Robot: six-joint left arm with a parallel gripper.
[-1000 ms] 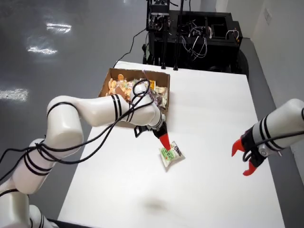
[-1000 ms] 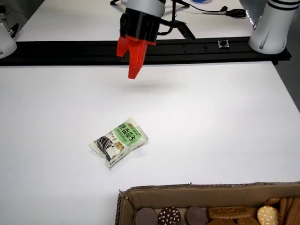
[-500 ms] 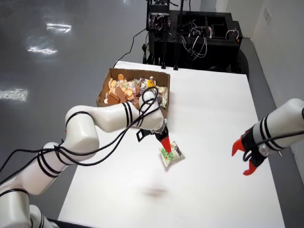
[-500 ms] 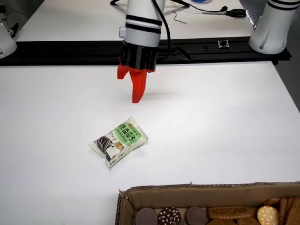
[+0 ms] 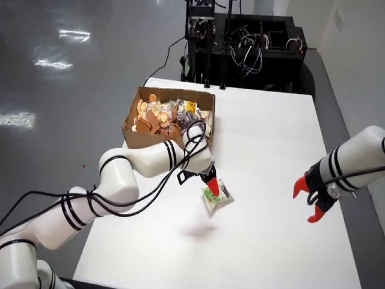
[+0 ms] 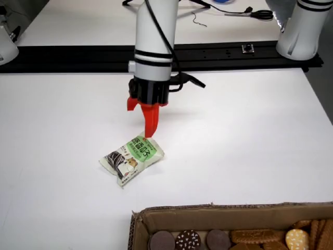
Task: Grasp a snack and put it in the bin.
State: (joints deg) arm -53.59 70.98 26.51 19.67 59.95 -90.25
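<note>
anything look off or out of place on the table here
One snack packet lies alone on the white table, skewed and outside the cardboard box that holds the other snacks. The gripper is at its upper edge. Nothing looks spilled or damaged.

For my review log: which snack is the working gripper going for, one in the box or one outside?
The green-and-white snack packet lying alone on the table, outside the cardboard box; the gripper is directly at its edge.

The snack packet [image 6: 132, 159] below my tool [image 6: 151, 131] carries printed characters on a green band, too small for me to read. I see nothing else legible.
</note>
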